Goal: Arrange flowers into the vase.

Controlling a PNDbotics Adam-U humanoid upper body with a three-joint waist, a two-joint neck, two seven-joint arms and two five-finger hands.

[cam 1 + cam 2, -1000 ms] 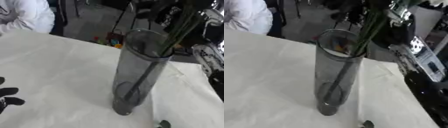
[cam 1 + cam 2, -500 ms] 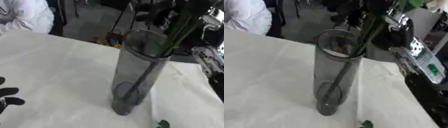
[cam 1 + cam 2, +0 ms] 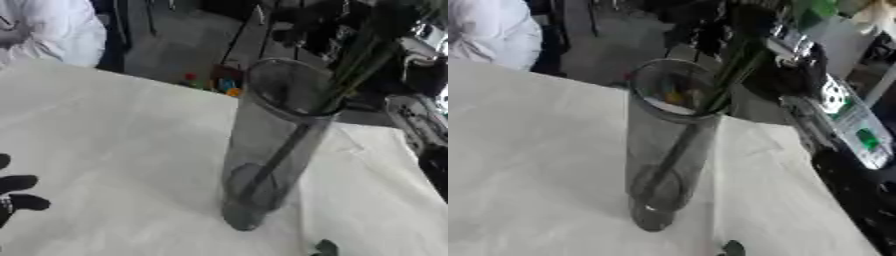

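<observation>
A tall smoky glass vase (image 3: 271, 150) stands upright on the white tablecloth (image 3: 105, 135). Green flower stems (image 3: 350, 65) lean against its right rim, and their lower ends (image 3: 262, 180) reach the vase's bottom. Their tops run out of view at the upper right. My right arm (image 3: 833, 105), black and silver, comes in from the right, and my right hand (image 3: 776, 35) is a dark blurred shape close to the stems above the rim. Whether it holds them is unclear. My left hand (image 3: 17, 192) rests open at the lower left edge, far from the vase.
A small dark green leaf (image 3: 324, 247) lies on the cloth just in front of the vase. A person in white (image 3: 44, 30) is at the far left edge. Beyond the table's far edge, small colourful objects (image 3: 210, 82) lie on the dark floor.
The right arm has stayed in about the same place. The stems stay in the vase against its right rim, and the left hand has not moved.
</observation>
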